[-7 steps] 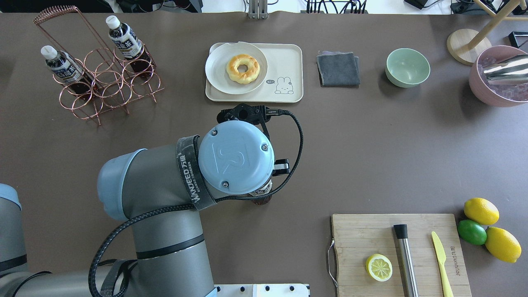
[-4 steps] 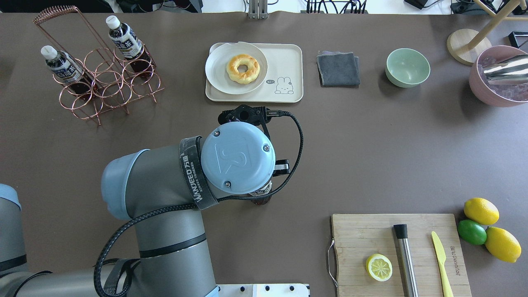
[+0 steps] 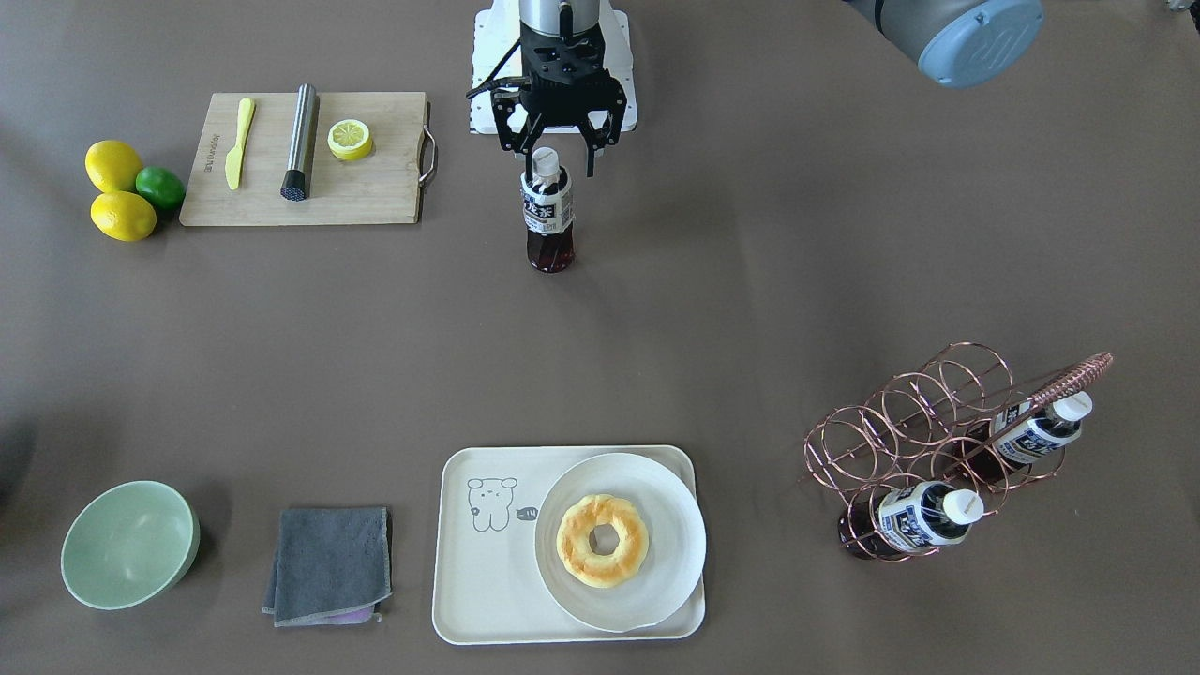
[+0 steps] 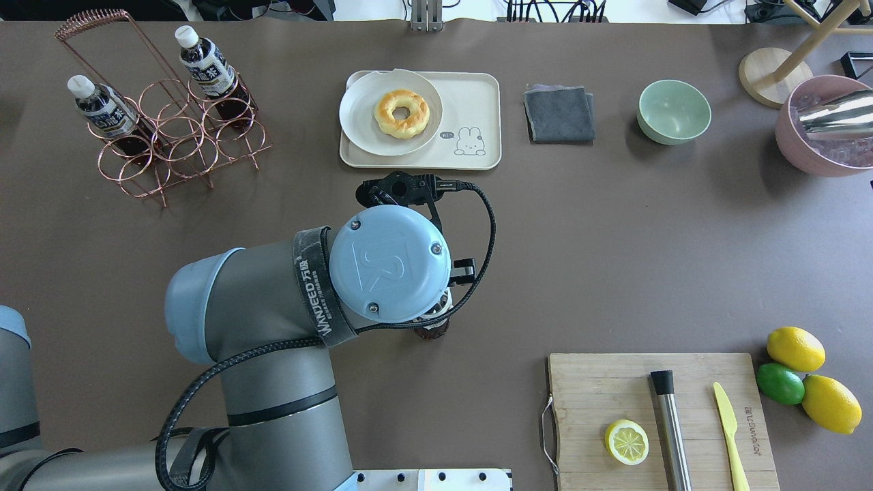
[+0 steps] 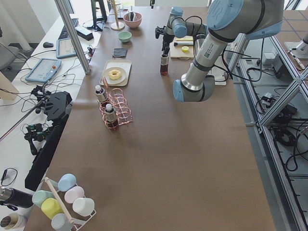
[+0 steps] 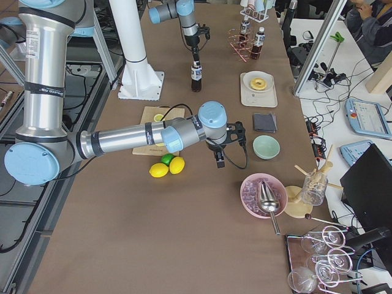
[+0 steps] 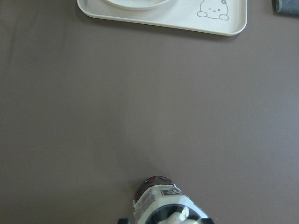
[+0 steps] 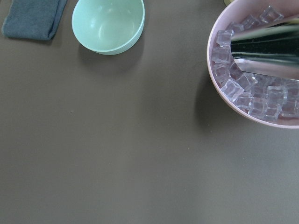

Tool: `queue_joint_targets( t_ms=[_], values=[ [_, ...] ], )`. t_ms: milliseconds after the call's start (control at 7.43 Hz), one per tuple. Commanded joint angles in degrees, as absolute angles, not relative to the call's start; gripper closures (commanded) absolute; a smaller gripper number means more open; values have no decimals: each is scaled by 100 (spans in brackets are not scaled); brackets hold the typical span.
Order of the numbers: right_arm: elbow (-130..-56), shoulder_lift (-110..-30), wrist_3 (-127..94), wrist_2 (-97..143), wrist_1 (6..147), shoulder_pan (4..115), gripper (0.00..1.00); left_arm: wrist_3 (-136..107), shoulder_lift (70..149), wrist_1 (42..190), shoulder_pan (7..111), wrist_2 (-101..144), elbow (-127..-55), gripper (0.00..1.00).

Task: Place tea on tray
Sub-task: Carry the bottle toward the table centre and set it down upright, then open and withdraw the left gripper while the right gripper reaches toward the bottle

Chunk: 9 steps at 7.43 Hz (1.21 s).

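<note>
One tea bottle stands upright on the brown table, apart from the tray; its base shows under the arm in the overhead view. My left gripper hangs over it, open, fingers either side of the white cap. The left wrist view shows the bottle top and the tray ahead. The cream tray holds a plate with a doughnut. Two more tea bottles sit in a copper wire rack. My right gripper shows in the exterior right view and at the top of the exterior left view; I cannot tell its state.
A grey cloth, a green bowl and a pink bowl of ice lie right of the tray. A wooden cutting board with a lemon half, a metal rod and a yellow knife lies at the near right, lemons and a lime beside it.
My left wrist has shifted slightly over the bottle. The bottle stays at the same spot on the table.
</note>
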<state>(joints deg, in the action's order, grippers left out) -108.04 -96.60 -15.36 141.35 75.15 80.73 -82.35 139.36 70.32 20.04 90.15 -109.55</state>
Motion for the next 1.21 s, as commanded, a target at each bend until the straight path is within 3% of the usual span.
queue_joint_targets(
  t_ms=[0,269,807,1076],
  values=[
    [-11047,-9380,-2491,14133,7541,7780,0,-8131,13896,6996,2030,8956,-11213,4],
    [-11354,-8819,-4000,14080,7541,7096,0,-7526,13678,6978,2537,9418,-11451,3],
    [-11628,-7273,-6840,13196,7654,5208,0,-5331,12281,7022,4347,11044,-12225,3],
    [-11855,-6333,-7460,12327,8835,4355,0,-4583,11893,7031,4893,11354,-12226,3]
  ],
)
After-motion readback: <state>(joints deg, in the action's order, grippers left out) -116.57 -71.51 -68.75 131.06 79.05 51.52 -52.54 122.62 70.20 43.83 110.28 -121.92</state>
